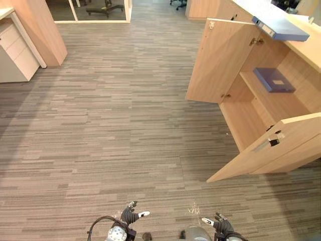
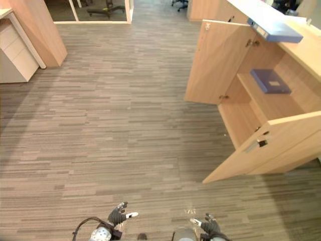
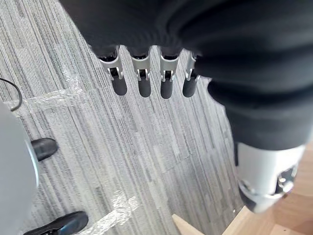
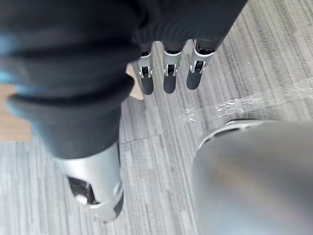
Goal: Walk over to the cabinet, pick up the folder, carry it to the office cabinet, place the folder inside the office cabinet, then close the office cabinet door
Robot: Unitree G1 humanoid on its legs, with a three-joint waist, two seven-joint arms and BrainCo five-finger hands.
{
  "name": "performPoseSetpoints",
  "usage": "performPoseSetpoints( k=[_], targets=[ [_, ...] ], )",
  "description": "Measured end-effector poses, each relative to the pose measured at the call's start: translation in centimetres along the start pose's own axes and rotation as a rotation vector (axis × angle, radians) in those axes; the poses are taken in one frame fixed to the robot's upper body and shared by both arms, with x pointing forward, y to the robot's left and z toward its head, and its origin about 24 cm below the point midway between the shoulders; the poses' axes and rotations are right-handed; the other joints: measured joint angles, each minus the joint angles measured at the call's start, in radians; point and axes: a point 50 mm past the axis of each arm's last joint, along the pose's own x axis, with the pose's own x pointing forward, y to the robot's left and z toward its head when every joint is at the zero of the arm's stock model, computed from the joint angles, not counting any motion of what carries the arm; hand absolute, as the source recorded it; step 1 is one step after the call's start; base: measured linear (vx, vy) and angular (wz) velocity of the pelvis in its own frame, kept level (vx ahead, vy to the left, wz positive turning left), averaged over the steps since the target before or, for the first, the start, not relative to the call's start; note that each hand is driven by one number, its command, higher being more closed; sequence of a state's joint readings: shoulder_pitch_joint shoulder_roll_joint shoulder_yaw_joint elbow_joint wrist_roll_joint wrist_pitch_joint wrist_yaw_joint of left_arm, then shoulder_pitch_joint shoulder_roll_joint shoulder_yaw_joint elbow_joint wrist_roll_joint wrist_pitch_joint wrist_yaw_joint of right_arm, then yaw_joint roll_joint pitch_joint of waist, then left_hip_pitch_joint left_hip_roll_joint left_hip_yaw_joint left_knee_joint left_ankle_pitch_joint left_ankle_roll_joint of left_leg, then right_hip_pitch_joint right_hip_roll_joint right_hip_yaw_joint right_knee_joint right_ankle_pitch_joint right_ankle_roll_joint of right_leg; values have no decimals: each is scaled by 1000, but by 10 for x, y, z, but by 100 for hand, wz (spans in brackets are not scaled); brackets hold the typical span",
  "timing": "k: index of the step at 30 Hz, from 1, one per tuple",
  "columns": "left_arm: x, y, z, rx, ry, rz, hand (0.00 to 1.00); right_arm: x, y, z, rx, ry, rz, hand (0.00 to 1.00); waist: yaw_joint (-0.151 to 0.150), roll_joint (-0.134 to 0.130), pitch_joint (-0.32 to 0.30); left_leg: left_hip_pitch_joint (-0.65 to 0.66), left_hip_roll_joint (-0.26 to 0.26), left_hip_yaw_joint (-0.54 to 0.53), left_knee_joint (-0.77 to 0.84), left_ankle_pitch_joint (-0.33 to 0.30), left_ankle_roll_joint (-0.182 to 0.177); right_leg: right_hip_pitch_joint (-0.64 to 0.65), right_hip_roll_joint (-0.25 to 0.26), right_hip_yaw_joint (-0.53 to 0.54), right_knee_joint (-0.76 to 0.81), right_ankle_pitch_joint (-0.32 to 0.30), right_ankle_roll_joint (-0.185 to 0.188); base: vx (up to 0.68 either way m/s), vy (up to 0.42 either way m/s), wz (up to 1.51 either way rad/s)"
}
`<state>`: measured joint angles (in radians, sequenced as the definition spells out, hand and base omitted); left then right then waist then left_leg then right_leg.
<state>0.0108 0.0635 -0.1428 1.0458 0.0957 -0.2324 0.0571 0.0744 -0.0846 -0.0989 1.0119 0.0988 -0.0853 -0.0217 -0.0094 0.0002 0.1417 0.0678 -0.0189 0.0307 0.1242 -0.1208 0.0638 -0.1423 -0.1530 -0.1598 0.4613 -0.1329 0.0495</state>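
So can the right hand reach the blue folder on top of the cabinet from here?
Probably not. The right hand hangs open, low over the carpet, while the blue folder lies far ahead on the cabinet top, beyond the near open door. Walking closer looks necessary.

Right side of office cabinet (image 1: 286, 103) beyond edge.

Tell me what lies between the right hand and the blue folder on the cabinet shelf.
In the left eye view: carpet, then the cabinet's nearer open door, between the right hand and the folder.
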Motion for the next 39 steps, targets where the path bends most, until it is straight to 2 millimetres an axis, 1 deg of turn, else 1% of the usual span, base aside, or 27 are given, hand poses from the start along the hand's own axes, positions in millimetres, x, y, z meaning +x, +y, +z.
performPoseSetpoints(
  k=[1,3,4,6,7,10,12,13,14,15,16,17,18,19,21,23,24,25,26,27,28,30,33,35,36,38,39],
  targets=[
    [0,1,0,-13,5,5,0,0,9,1,15,-7,20,0,-4,-5,3,-3,4,-1,13,-16,0,-4,23,0,-14,-35,27,3,-116,-12],
    [3,-2,5,-33,-2,3,0,1,18,8,20,-32,42,0,-16,-19,14,-24,-1,-20,36,-30,-16,-17,68,14,-64,-68,41,24,-219,38],
    [5,-5,11,-51,-12,-1,0,2,22,11,45,-38,51,0,-31,-36,29,-34,-13,-58,54,-40,-33,-4,101,46,-104,-48,-12,118,-330,78],
    [5,-14,8,-88,11,-14,0,3,19,8,77,-21,40,0,-29,-27,23,-23,4,-88,22,-36,-59,12,115,14,-109,-68,-57,168,-257,58],
    [5,-14,7,-107,19,-9,0,3,19,7,86,-15,39,0,-31,-30,25,0,16,-104,7,-35,-86,34,124,-18,-113,-76,-89,183,-209,34],
    [1,-9,-2,-168,48,23,0,2,20,4,98,-4,40,0,-29,-22,5,28,79,-106,18,-72,-125,105,176,-55,-167,-81,-98,265,-266,22],
    [0,-4,-6,-204,56,45,0,1,23,2,105,3,49,0,-27,-30,-7,22,93,-93,86,-87,-142,150,193,-63,-192,-81,-98,258,-181,22],
    [-1,-2,-5,-225,45,57,0,1,23,1,107,3,49,0,-24,-30,-7,-9,92,-83,200,-102,-159,179,192,-63,-196,-81,-97,245,-119,22],
    [-1,3,-3,-262,28,80,0,1,23,1,106,2,51,0,-24,-28,-9,-79,91,-72,394,-108,-170,210,192,-63,-212,-81,-98,231,-103,16],
    [-1,5,0,-284,17,94,0,0,23,1,105,0,51,0,-23,-21,-11,-123,98,-62,504,-100,-183,232,196,-62,-223,-81,-98,227,-69,-7],
    [-1,8,1,-331,9,121,0,0,20,2,100,-5,48,0,-4,1,-17,-211,135,-27,717,-58,-216,277,214,-56,-245,-81,-98,349,-34,-35],
    [-1,11,0,-363,10,141,0,1,20,5,84,-14,54,0,4,11,-19,-274,176,17,877,-67,-190,320,226,-36,-264,-87,-108,387,-3,-43],
    [-1,14,0,-367,6,150,0,1,22,6,83,-18,61,0,6,10,-18,-296,185,42,921,-83,-170,341,222,-16,-271,-97,-125,427,55,-47],
    [-1,15,0,-381,5,161,0,2,25,8,79,-22,69,0,10,12,-13,-334,199,80,954,-117,-123,380,211,27,-285,-109,-144,358,117,-46],
    [1,17,9,-386,-23,168,0,4,31,15,85,-35,81,0,24,12,1,-374,209,140,872,-160,-102,414,181,76,-288,-110,-145,292,141,-62],
    [3,15,13,-370,-33,162,0,4,36,20,80,-51,98,0,43,10,3,-403,200,157,681,-157,-104,435,139,86,-280,-112,-133,273,176,-60],
    [3,13,15,-356,-38,152,0,3,39,21,71,-58,107,0,46,13,0,-400,189,149,502,-107,-100,458,116,85,-276,-119,-103,428,280,-44],
    [3,10,15,-344,-37,142,0,3,39,21,74,-62,108,0,46,20,-4,-396,180,131,352,-27,-81,478,106,85,-272,-132,-78,480,318,-32],
    [3,7,15,-329,-37,129,0,1,40,18,80,-56,108,0,50,21,-15,-382,164,125,302,117,-88,493,84,87,-265,-156,-35,483,297,-2],
    [4,10,18,-321,-45,137,0,0,47,15,89,-50,124,0,42,-28,-28,-373,114,147,267,123,-72,477,36,87,-262,-150,-22,380,224,8],
    [6,11,21,-323,-52,139,0,0,48,15,91,-50,127,0,43,-34,-30,-376,101,152,263,121,-65,472,24,93,-264,-136,-28,289,165,13],
    [6,7,24,-328,-57,130,0,1,51,20,97,-60,134,0,51,-33,-29,-374,84,182,280,104,-38,474,-5,126,-286,-82,-21,312,232,-17],
    [3,5,16,-332,-35,130,0,0,53,15,108,-46,135,0,56,-28,-37,-309,78,220,259,100,-34,483,-30,183,-279,-10,0,194,116,-47],
    [-1,1,6,-335,-8,125,0,-3,47,0,115,1,116,0,56,-26,-89,-257,67,261,182,100,-35,464,-60,224,-274,34,27,145,25,-56],
    [-1,0,5,-338,-3,121,0,-3,45,-3,121,11,111,0,56,-26,-102,-247,59,272,160,100,-35,451,-69,230,-265,37,32,122,30,-74],
    [-4,-9,1,-349,9,94,0,-4,24,-9,122,30,56,0,54,-14,-125,-182,19,307,65,108,-38,342,-117,253,-102,37,31,144,100,-83],
    [-4,-10,1,-350,10,89,0,-4,18,-11,131,36,38,0,53,-21,-125,-159,3,312,42,111,-36,309,-136,251,-33,38,29,202,142,-76]
  ],
)
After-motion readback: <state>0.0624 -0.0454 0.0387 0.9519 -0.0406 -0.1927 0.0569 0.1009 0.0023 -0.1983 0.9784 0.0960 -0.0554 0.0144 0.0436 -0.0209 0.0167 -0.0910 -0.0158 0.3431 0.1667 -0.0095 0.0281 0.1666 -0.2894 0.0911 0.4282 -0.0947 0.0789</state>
